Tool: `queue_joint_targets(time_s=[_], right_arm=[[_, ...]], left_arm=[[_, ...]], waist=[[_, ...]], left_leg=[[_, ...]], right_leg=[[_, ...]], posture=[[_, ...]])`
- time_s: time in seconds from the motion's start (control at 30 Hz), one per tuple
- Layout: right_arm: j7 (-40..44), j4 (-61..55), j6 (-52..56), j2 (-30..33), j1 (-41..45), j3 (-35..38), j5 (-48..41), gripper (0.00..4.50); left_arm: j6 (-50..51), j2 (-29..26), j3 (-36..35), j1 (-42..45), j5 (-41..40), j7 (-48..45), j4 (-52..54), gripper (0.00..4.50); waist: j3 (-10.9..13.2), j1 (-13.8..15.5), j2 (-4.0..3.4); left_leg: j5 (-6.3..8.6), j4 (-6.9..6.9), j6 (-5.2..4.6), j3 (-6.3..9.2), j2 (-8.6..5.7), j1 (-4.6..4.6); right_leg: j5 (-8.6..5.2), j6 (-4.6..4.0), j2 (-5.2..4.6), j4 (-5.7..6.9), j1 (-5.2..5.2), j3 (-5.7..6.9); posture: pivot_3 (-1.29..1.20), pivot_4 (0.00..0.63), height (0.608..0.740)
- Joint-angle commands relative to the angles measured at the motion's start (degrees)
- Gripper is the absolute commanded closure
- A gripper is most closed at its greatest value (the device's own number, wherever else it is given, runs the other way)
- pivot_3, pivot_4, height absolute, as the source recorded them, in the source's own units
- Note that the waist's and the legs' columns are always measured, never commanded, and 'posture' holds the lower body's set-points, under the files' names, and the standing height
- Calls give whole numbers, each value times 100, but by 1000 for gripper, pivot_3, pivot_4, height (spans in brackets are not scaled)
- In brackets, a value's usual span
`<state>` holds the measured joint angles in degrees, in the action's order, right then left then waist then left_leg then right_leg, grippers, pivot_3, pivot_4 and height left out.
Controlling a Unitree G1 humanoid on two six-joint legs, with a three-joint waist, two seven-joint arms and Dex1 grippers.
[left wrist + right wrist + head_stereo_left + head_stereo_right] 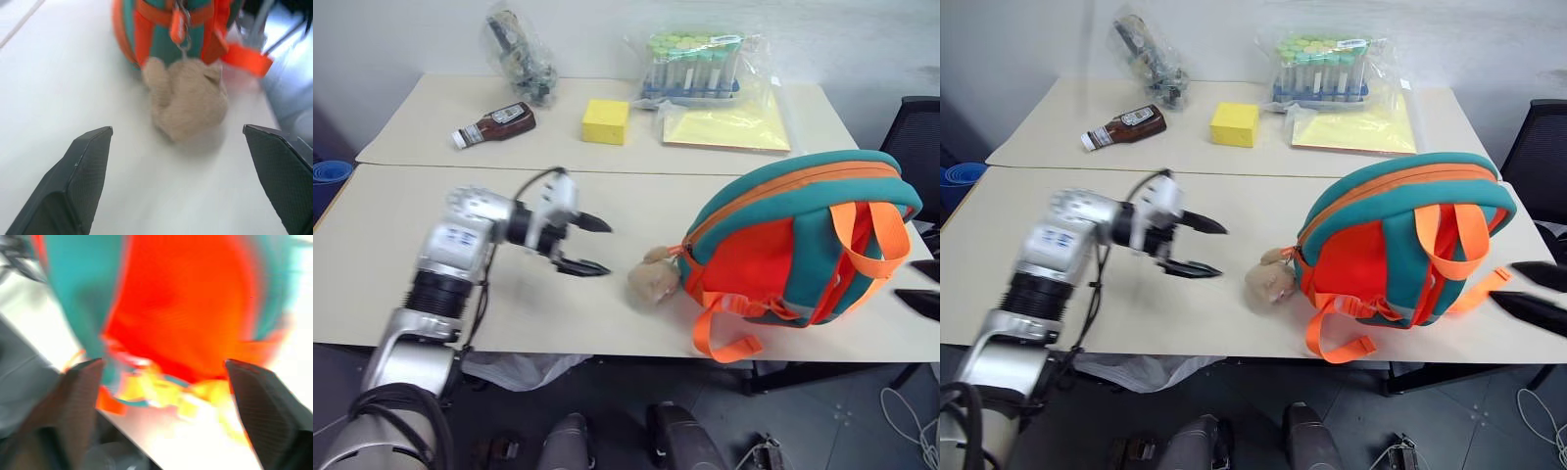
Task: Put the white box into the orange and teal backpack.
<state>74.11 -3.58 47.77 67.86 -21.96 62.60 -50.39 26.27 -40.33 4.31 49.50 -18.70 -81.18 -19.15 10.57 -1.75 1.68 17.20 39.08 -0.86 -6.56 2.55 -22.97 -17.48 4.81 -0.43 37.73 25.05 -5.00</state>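
The orange and teal backpack (pixel 783 245) lies on its side at the right of the near table, straps toward me, with a tan plush toy (pixel 651 279) hanging from its zipper. My left gripper (pixel 592 245) hovers open just left of the plush toy, pointing at it, nothing between its fingers. In the left wrist view the plush toy (pixel 188 98) sits beyond the spread fingers (pixel 83 166). My right gripper (pixel 1533 289) is open at the backpack's right side, off the table's right edge. The white box is out of view.
On the far table stand a yellow sponge block (pixel 605 120), a brown sauce bottle (pixel 494 125), a bagged rack of tubes (pixel 695 64), a yellow folder (pixel 724 127) and a clear bag of items (pixel 521 54). A black chair (pixel 915 137) stands at the right.
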Motion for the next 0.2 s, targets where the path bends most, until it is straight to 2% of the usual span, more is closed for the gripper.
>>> queue_joint_targets(time_s=[0.03, 0.13, 0.2], right_arm=[[564, 602, -38, 340, 31, 614, 337, 30], [532, 981, -148, 436, 422, 499, 464, 30], [260, 858, -113, 209, 783, 185, 361, 30]], left_arm=[[699, -386, -617, 501, -454, -1, -306, 0], [588, -537, -758, 520, -474, 30, -244, 0], [515, -337, -762, 327, -399, 448, 36, 0]], waist=[[1, 5, 1], [0, 0, 1], [0, 3, 1]], left_leg=[[0, 1, 0, 0, -1, 0], [1, 2, -3, -1, -12, 3], [4, 0, -2, -1, -12, 23]], right_leg=[[0, 0, 0, 0, 0, 4], [0, 1, -2, -2, -4, 11], [-1, 2, -10, -10, -32, 11]], posture=[[0, 150, 740], [0, 150, 740], [0, 150, 740]])
